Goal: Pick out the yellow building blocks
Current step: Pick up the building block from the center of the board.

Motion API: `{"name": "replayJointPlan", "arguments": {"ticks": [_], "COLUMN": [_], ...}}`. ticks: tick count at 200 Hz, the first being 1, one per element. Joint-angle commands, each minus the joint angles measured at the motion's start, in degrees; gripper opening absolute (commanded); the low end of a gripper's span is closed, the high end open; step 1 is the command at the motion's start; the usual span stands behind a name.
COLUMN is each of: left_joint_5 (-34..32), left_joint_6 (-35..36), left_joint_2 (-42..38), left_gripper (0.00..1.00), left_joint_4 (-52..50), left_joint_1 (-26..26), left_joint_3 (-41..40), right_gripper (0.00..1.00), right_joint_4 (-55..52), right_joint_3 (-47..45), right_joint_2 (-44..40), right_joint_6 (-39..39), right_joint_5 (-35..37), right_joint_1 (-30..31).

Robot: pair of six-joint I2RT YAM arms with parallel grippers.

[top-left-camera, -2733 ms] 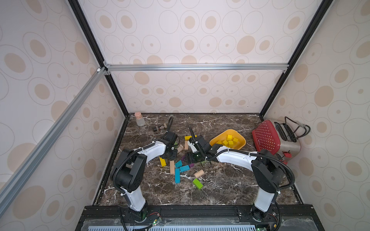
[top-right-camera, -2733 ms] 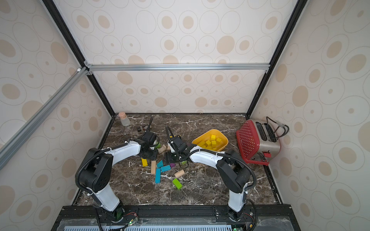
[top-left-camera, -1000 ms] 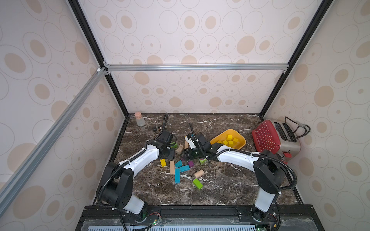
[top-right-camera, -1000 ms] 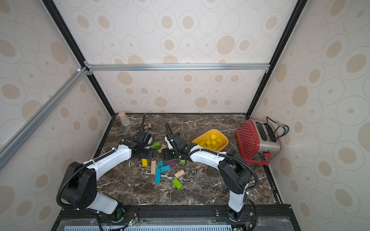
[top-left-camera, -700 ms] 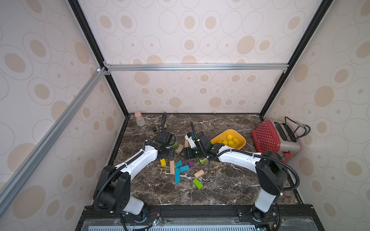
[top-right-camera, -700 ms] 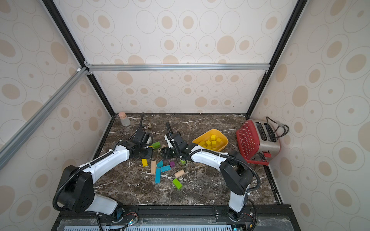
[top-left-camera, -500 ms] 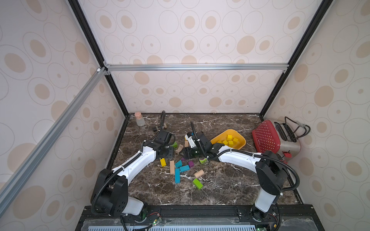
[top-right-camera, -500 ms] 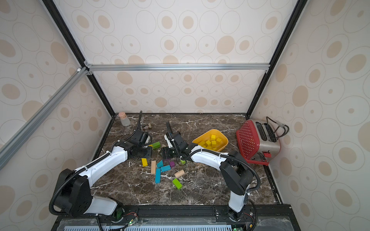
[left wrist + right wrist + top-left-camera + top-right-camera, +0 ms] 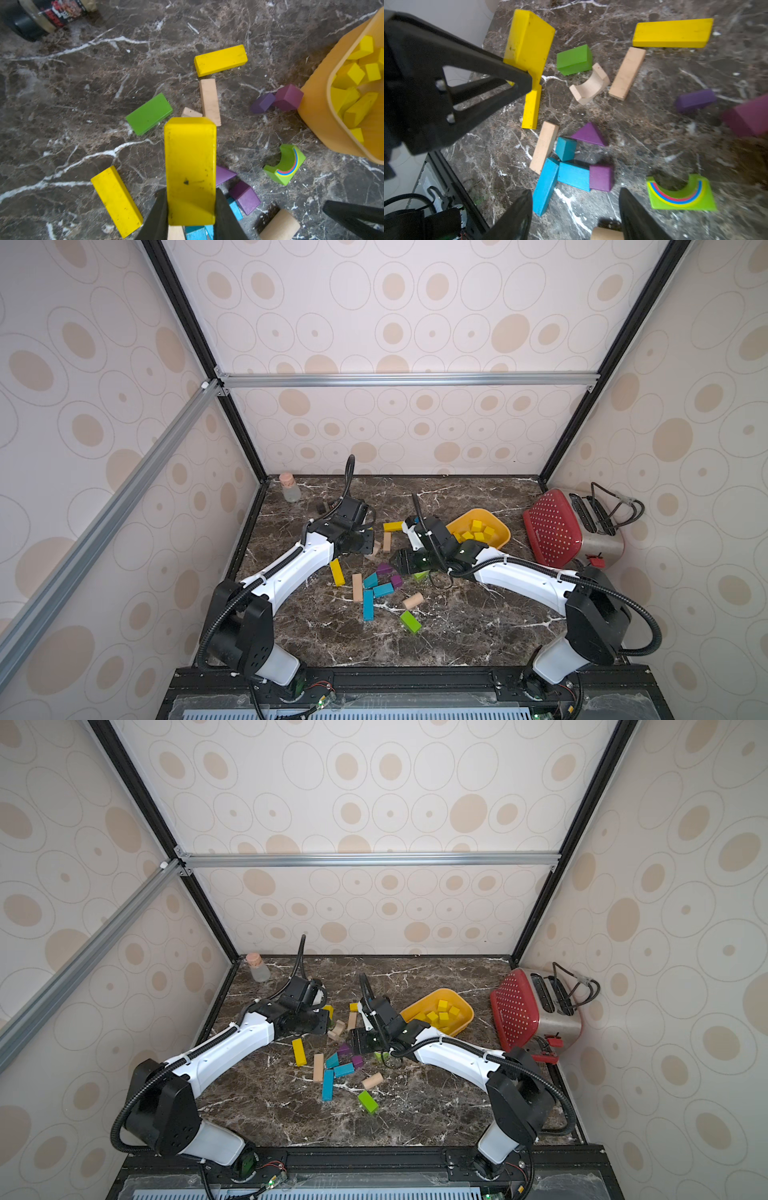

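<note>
Dark marble tabletop (image 9: 457, 626), dotted beige walls all round. Left gripper (image 9: 191, 192) pinches a long yellow wooden bar (image 9: 190, 158) up off the marble. A second yellow bar (image 9: 220, 60) and a third yellow bar (image 9: 116, 200) lie flat below, and small yellow cubes (image 9: 478, 529) sit in the orange-yellow plastic bowl (image 9: 500, 540). Right gripper (image 9: 575, 193) hovers empty, jaws apart, over a plain wooden cylinder.

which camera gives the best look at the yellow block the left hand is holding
The left wrist view: the yellow block fills the centre, clamped in the left hand. The right wrist view shows it side-on, partly behind a finger. In both top views the hand hides nearly all of it.
</note>
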Motion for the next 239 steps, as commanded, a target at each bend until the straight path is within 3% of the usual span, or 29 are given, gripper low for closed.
{"name": "replayJointPlan", "arguments": {"ticks": [1, 89, 155, 239], "left_joint_5": [0.53, 2.97, 3.34, 5.71], "left_joint_6": [1.44, -0.14, 1.0, 1.51], "left_joint_2": [1.66, 11.58, 19.58, 29.85], "left_gripper": [0.23, 0.23, 0.23, 0.23], "left_joint_4": [-0.58, 0.92, -0.41, -1.15], "left_joint_1": [-1.19, -5.41, -10.55, -16.91], "left_joint_3": [5.07, 15.41, 26.33, 37.67], "right_gripper": [0.67, 0.68, 0.67, 0.66], "right_joint_4": [-2.5, -13.14, -17.89, -28.43], "right_joint_3": [-3.01, -9.61, -16.02, -15.96], "right_joint_2": [-4.09, -19.41, -32.76, -37.52], "right_joint_6": [0.49, -1.43, 1.38, 3.16], "right_joint_5": [3.37, 11.7, 17.68, 15.91], "right_joint_1": [-1.23, -3.99, -4.61, -4.67]}}
